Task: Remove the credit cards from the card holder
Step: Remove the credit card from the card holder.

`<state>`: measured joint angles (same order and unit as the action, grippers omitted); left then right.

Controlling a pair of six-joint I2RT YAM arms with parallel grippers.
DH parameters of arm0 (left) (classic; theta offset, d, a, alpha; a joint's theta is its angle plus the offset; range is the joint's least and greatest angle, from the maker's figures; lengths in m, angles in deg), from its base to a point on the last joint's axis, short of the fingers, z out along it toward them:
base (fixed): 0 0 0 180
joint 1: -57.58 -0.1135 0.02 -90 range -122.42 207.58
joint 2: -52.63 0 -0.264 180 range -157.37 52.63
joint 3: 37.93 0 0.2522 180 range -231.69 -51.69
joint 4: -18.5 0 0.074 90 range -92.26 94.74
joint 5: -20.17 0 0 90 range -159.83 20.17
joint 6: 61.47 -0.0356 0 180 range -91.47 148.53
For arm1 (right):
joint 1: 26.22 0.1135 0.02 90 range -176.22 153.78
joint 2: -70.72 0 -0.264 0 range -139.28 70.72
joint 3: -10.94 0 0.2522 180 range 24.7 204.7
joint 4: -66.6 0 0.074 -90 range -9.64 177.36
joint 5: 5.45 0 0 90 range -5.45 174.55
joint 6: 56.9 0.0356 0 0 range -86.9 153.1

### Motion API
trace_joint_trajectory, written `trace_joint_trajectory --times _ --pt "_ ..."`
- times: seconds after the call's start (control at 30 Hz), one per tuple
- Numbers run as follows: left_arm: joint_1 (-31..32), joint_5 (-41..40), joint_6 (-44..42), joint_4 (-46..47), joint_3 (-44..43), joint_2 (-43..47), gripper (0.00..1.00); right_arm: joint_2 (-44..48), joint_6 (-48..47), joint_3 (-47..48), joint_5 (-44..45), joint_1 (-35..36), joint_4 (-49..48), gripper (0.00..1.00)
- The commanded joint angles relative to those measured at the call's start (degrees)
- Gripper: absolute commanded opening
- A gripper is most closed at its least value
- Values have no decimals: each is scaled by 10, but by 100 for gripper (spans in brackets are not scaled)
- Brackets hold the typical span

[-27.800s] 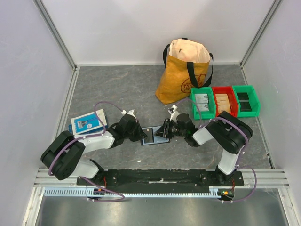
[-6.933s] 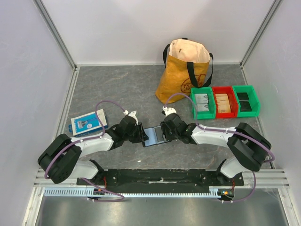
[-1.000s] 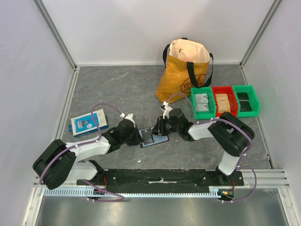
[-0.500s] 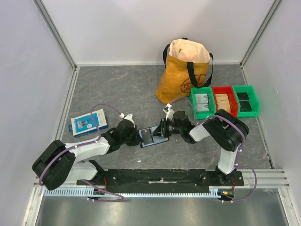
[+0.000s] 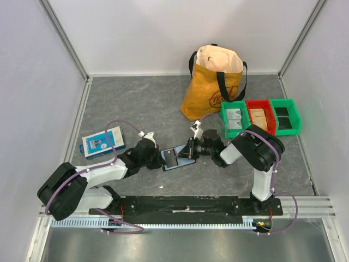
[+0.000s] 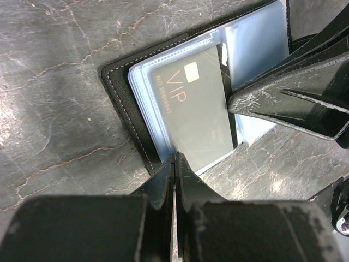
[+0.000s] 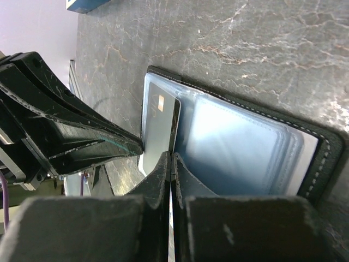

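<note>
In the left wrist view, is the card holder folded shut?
No, the card holder lies spread open, with a dark card lettered VIP showing on its inside.

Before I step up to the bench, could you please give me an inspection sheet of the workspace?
Surface: grey marbled table.
Job's things: card holder lies open and flat; a dark VIP card rests on its clear sleeves.
Clutter: blue-and-white box at left; yellow tote bag and three bins at far right.
Claws: left claw and right claw both shut, tips at the holder from opposite sides; whether either pinches anything cannot be told.
Cables: purple cables loop along both arms, off the holder.
Surroundings: white walls with metal posts; nothing else seen.
</note>
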<state>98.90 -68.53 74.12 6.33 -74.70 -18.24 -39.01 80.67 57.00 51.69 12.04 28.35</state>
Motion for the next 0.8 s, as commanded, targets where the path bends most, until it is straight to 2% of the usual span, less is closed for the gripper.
trace_joint_trajectory --times 0.0,0.23,0.3,0.4,0.47,0.77 --pt "-4 -16 3 -32 8 -11 2 11 -10 -15 -19 -22 -13 0" --pt "-4 -16 2 -34 9 -7 2 41 -47 -6 -10 -36 58 0" --pt "-4 -16 1 -34 8 -7 2 40 -42 -1 -17 -35 57 5" --pt "-4 -16 0 -34 8 -8 2 34 -40 4 -21 -34 58 20" --pt "-3 -16 -1 -34 5 -9 2 28 -40 7 -24 -33 57 27" --pt "-4 -16 -1 -32 6 -9 2 1 -41 18 -24 -26 62 29"
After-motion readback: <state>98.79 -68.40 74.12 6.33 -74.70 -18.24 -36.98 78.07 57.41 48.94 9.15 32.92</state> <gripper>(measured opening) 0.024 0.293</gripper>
